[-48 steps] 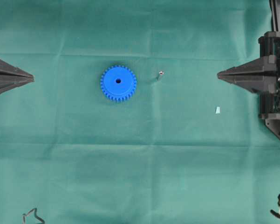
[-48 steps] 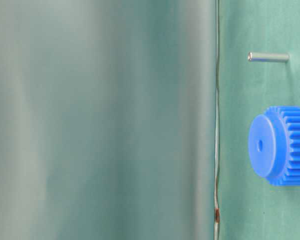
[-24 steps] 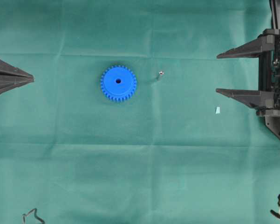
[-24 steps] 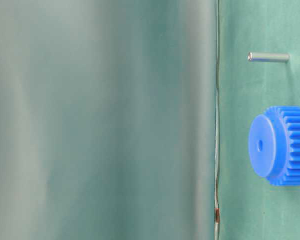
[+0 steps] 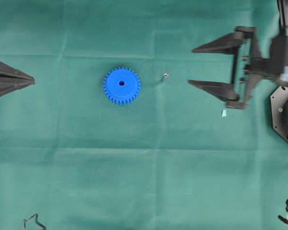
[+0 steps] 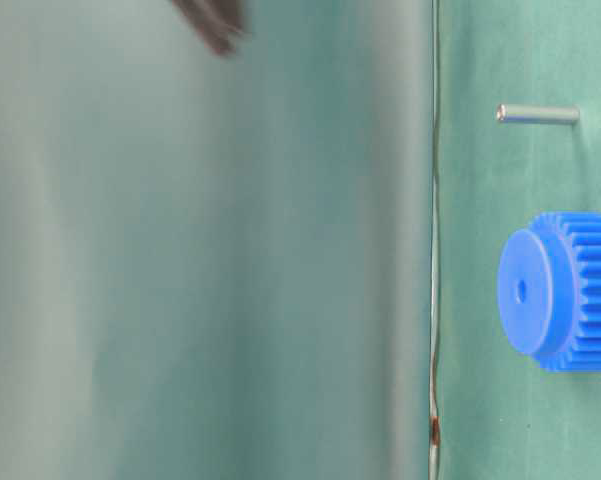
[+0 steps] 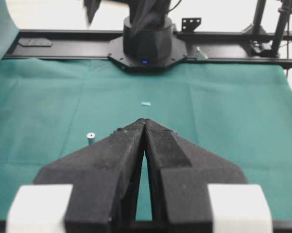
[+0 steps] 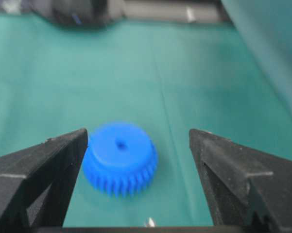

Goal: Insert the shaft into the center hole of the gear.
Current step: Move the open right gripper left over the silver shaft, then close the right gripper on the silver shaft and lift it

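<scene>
Overhead: my right gripper (image 5: 190,66) is spread wide and empty at right, the shaft (image 5: 166,75) standing end-up just right of the gear (image 5: 121,86) at centre. Table-level: it's a thin upright pin, so I'd guess one clipped finger topples it. Left wrist: left gripper (image 7: 145,121) pinched closed, empty.

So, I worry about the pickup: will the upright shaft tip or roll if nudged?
Probably. The shaft stands on one narrow end, so a sideways touch likely topples it. Its smooth round metal body would then likely roll and may slip between fingers.
</scene>
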You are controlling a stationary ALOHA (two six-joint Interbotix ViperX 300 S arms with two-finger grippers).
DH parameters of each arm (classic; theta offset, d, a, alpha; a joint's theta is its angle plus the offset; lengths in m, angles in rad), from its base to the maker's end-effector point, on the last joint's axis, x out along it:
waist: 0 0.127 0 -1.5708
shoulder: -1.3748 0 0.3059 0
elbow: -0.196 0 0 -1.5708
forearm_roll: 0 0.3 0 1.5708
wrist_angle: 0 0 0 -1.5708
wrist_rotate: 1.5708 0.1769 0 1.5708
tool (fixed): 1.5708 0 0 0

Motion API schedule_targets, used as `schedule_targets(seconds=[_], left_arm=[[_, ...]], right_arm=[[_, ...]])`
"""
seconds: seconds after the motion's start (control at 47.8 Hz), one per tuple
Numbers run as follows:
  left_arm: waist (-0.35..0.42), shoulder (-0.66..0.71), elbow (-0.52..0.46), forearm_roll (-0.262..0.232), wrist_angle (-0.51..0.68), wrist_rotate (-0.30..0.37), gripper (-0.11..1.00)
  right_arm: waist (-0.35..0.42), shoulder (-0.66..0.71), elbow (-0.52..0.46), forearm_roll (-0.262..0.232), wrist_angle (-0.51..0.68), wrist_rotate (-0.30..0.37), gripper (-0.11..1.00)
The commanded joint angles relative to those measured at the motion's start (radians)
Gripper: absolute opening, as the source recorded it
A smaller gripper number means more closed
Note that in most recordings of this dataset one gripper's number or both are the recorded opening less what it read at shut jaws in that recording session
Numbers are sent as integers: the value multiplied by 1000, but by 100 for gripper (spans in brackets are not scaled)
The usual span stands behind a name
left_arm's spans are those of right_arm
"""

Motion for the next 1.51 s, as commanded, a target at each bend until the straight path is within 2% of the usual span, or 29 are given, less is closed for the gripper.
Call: schedule_targets(seconds=[0.0,0.293,0.794,1.296,1.484], left_arm=[[-2,6,-25,3,-6,0,0],[-2,11,-23,3,-6,2,0],[-2,11,-23,3,-6,0,0],[-3,11,-23,3,-5,0,0],[-3,9,-23,3,-5,-2,0]], right_arm=[[-18,66,-32,8,-28,2,91],[-31,290,-40,61,-132,2,91],[-31,488,-46,138,-225,2,89],[-31,584,-80,144,-219,3,84],[-31,584,-77,144,-216,2,77]])
